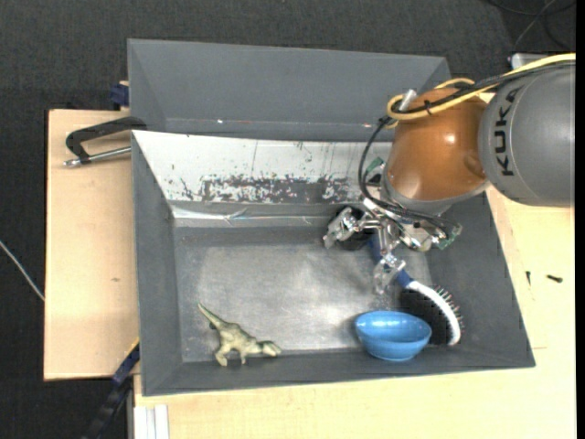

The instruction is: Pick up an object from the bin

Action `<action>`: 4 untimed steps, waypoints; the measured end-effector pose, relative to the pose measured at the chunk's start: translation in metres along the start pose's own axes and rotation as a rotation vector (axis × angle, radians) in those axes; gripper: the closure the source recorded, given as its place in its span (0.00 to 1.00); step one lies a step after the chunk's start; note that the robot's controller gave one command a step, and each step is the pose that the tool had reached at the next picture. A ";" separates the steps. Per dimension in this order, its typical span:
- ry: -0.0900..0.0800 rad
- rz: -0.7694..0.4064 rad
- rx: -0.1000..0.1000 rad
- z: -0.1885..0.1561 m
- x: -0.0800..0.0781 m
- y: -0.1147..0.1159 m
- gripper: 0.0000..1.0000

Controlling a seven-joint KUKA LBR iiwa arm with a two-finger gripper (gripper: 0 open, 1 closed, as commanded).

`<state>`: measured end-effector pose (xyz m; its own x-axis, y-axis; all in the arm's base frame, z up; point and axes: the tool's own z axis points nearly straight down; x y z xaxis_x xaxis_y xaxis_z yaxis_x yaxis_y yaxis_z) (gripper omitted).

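The grey metal bin (155, 273) held 3 things, with the gripper (388, 277) low at its right.
Apart or together, I could not tell. The gripper hung just beside the black oval hairbrush (439, 311), probably its target. The round blue plastic bowl (393, 335) touched the brush, and the small tan toy dinosaur (238, 341) lay well apart.

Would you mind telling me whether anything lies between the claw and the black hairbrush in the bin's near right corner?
Nothing visible does. The claw hangs over the handle end of the black bristled hairbrush. The round blue plastic bowl lies beside the brush's near side, not between them.
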<state>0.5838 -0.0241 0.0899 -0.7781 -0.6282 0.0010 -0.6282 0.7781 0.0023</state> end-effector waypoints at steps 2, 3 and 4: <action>-0.007 0.126 0.002 -0.045 -0.024 0.002 0.00; -0.019 0.304 0.010 -0.002 -0.015 -0.010 0.00; -0.025 0.306 0.011 -0.003 -0.016 -0.011 1.00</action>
<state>0.6032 -0.0221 0.0927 -0.9308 -0.3646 -0.0246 -0.3646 0.9312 -0.0054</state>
